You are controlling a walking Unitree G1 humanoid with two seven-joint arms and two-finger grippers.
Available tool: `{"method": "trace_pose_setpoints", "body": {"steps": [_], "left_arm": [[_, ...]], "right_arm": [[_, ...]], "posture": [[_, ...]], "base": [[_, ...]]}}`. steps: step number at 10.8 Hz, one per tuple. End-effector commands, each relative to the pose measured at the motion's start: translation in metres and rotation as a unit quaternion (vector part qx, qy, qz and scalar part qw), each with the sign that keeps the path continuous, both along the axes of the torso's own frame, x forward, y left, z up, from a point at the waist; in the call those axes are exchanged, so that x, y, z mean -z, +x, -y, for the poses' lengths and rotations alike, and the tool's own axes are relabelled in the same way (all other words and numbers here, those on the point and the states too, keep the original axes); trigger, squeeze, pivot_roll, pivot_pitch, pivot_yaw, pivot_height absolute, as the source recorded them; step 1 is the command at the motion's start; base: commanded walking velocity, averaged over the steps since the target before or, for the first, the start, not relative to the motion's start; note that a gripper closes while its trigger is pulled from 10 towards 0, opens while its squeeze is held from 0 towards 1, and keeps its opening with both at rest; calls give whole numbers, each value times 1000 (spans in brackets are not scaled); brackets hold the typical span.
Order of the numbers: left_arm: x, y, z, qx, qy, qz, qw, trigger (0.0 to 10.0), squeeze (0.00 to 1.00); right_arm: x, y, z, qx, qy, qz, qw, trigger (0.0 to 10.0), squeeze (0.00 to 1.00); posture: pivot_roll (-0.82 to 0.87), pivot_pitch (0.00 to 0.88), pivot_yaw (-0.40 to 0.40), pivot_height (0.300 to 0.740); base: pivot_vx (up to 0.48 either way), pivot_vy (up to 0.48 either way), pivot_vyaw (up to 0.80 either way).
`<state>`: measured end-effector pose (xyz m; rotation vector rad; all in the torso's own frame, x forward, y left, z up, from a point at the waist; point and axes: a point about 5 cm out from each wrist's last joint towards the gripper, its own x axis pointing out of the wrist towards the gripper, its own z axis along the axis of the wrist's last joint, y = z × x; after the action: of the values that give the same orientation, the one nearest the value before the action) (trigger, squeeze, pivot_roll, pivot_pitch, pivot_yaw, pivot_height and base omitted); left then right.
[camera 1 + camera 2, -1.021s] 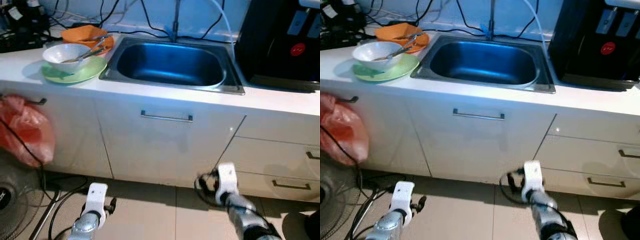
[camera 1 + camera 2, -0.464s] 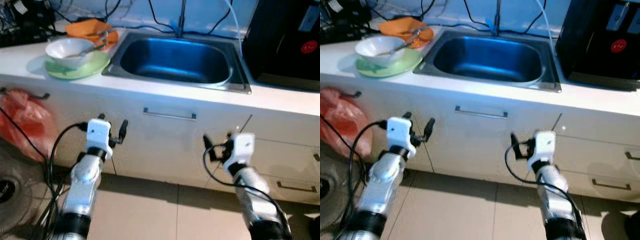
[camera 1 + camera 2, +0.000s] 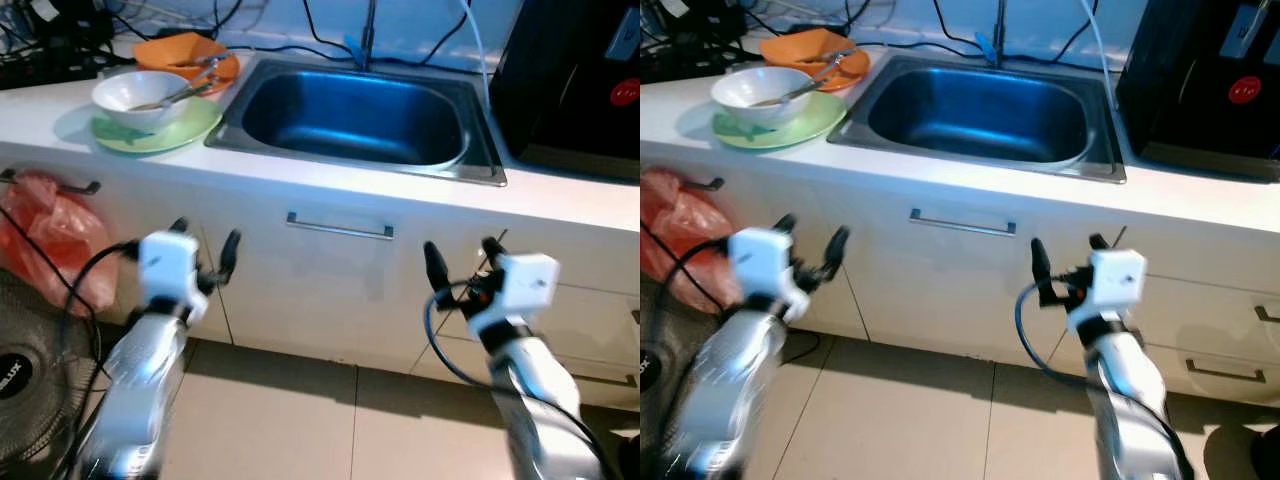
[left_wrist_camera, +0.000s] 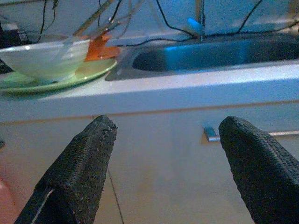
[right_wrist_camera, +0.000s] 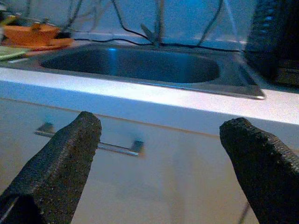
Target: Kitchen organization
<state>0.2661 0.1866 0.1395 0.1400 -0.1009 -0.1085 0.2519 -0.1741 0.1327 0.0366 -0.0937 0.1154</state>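
Note:
A white bowl (image 3: 140, 95) with utensils in it stands on a green plate (image 3: 170, 132) on the white counter, left of the steel sink (image 3: 355, 115). Behind it lies an orange dish (image 3: 185, 55). My left gripper (image 3: 205, 235) is open and empty, held in front of the cabinet below the plate. My right gripper (image 3: 460, 250) is also open and empty, in front of the cabinet below the sink's right end. Along the left fingers (image 4: 79, 158) I see the bowl (image 4: 44, 58) at counter level. Beyond the right fingers (image 5: 60, 158) is the sink (image 5: 135, 65).
A black appliance (image 3: 570, 80) stands on the counter at the right. A red plastic bag (image 3: 50, 240) hangs from a cabinet handle at the left, above a floor fan (image 3: 25, 370). A bar handle (image 3: 340, 227) crosses the cabinet door under the sink. Cables run along the back wall.
Both arms have risen from near the floor to cabinet-front height, just below the counter edge, and their fingers now point at the counter.

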Motion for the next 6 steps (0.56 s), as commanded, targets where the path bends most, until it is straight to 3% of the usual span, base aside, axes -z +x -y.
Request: {"method": "trace_pose_setpoints", "body": {"steps": [1,6], "left_arm": [[-4,-3,-1,2,2,-2,1000,10000,0],[-3,-3,1,-4,-3,-22,1000,10000,0]], "right_arm": [[-6,-2,1,2,0,1,1000,10000,0],[-10,2,-5,-2,1,-24,1000,10000,0]], "posture": [[65,35,-26,740],[66,28,-32,740]], "base": [[0,0,0],[0,0,0]]}}
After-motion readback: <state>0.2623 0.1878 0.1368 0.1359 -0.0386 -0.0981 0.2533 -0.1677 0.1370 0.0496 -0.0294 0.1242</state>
